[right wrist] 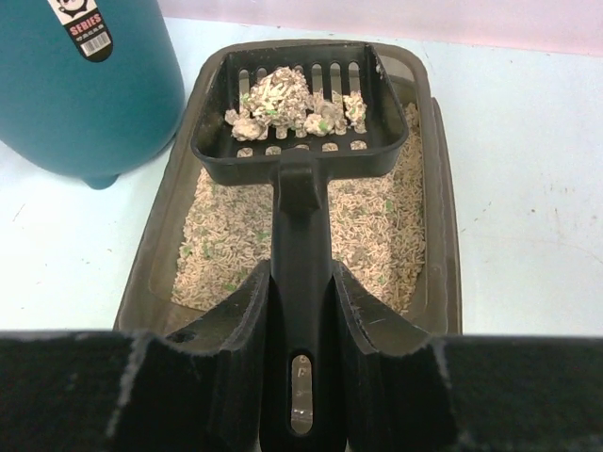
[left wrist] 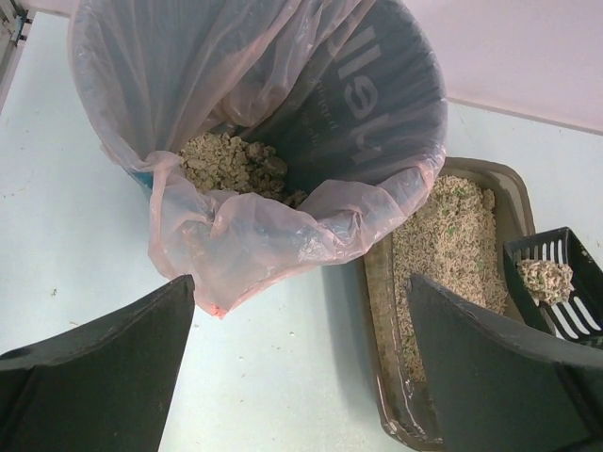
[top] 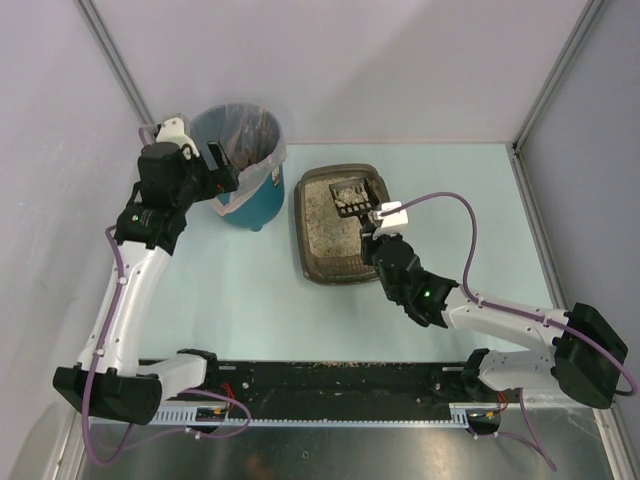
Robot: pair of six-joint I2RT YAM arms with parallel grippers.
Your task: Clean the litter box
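One litter box [right wrist: 443,235] lies at the middle of the table [top: 450,200]; one bin [top: 248,205] stands just beside it at 10 o'clock. My right claw [right wrist: 301,292] is clamped on the one scoop [right wrist: 300,188] by its handle, with clumps [right wrist: 292,104] loaded over the box's 12 o'clock end. My left claw [left wrist: 300,292] gapes empty by the bin. Probable step: transfer. Next: carry level, then tip.

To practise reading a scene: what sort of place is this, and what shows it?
Probably a robot lab test cell, not a home: a left arm and a right arm bolted to a pale table, plain wall panels around it, and a litter box beside a lined teal bin.
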